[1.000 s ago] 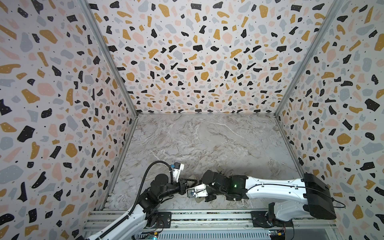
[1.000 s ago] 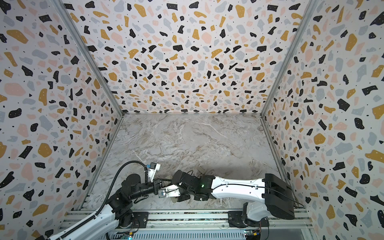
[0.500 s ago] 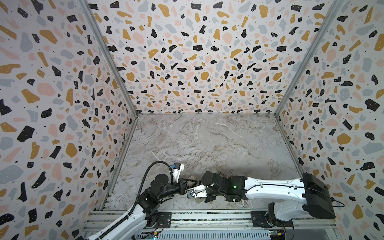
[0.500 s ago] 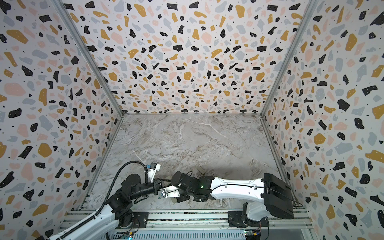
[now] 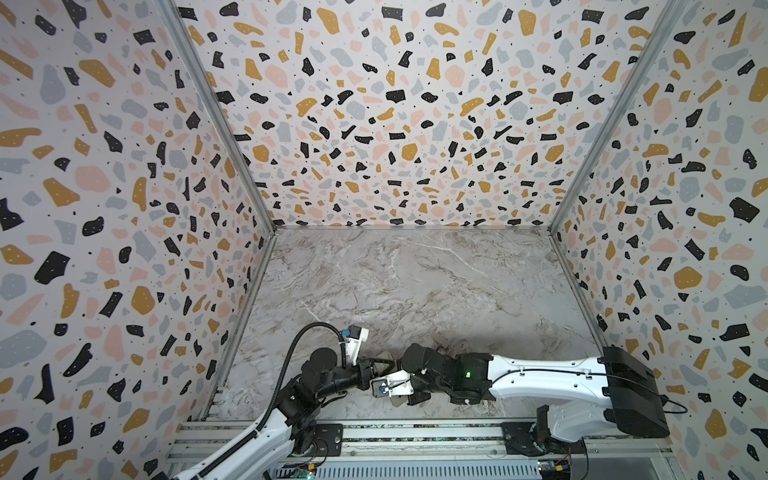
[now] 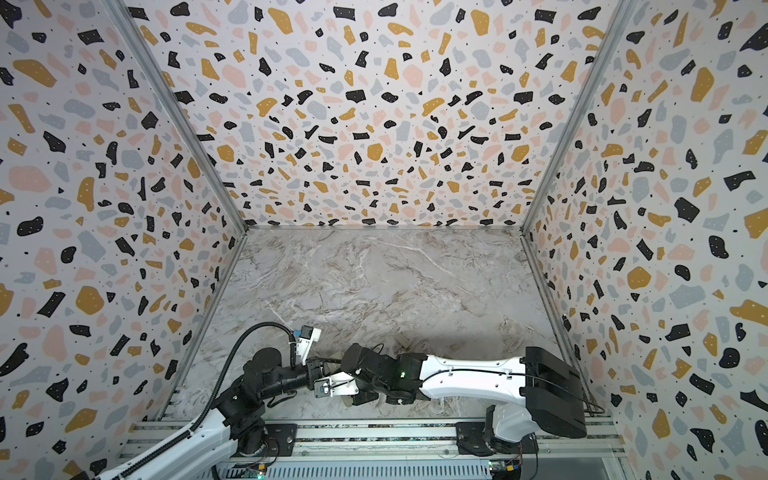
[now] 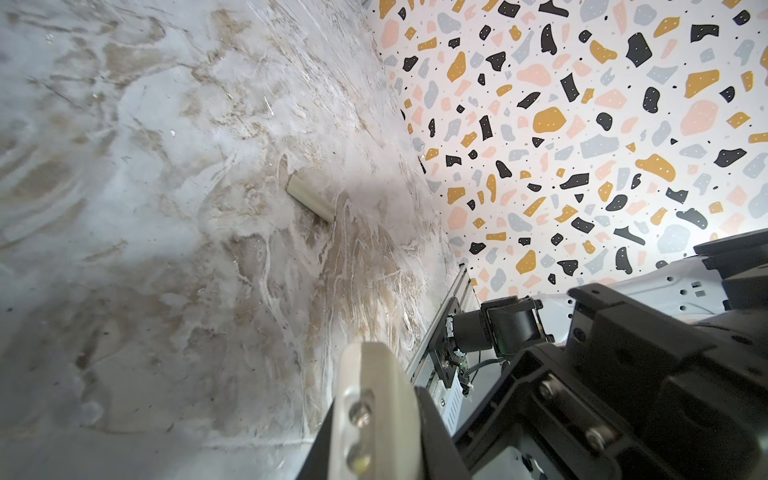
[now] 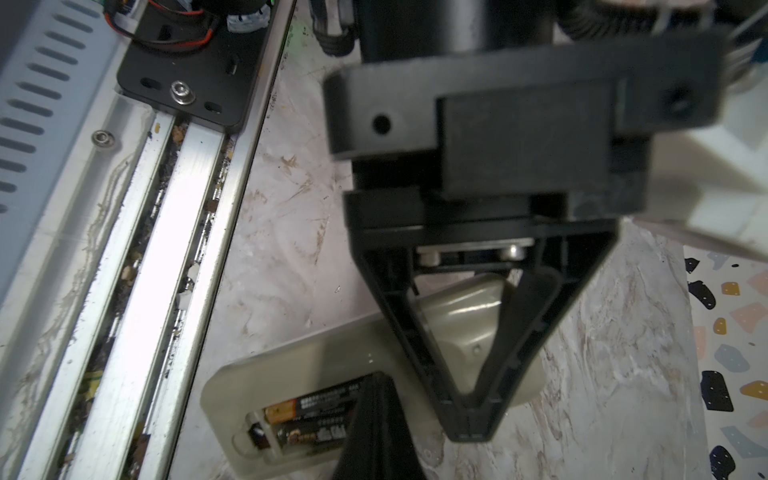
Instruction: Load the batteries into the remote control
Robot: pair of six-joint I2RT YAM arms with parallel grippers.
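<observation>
The remote control (image 8: 316,357) is pale and lies back-up by the front rail, its battery bay open. Two batteries (image 8: 316,405), dark with coppery ends, lie side by side in the bay. My right gripper (image 8: 376,390) is shut, and its black tip rests on the batteries' near ends, hiding them. My left gripper (image 8: 469,415) is shut on the remote control's other half, with one triangular finger over its back. The left wrist view shows the remote's end (image 7: 374,382) edge-on between the black jaws. In both top views the arms meet low at the front, where only a corner of the remote (image 5: 400,401) shows.
A small pale cover piece (image 7: 309,197) lies loose on the marble floor behind the right arm (image 5: 442,341). The aluminium front rail (image 8: 166,249) and the left arm's black base plate (image 8: 187,62) sit close beside the remote. Terrazzo walls enclose three sides.
My right gripper has closed its last small gap and its wrist has crept slightly toward the left arm. The left arm and the remote have not moved.
</observation>
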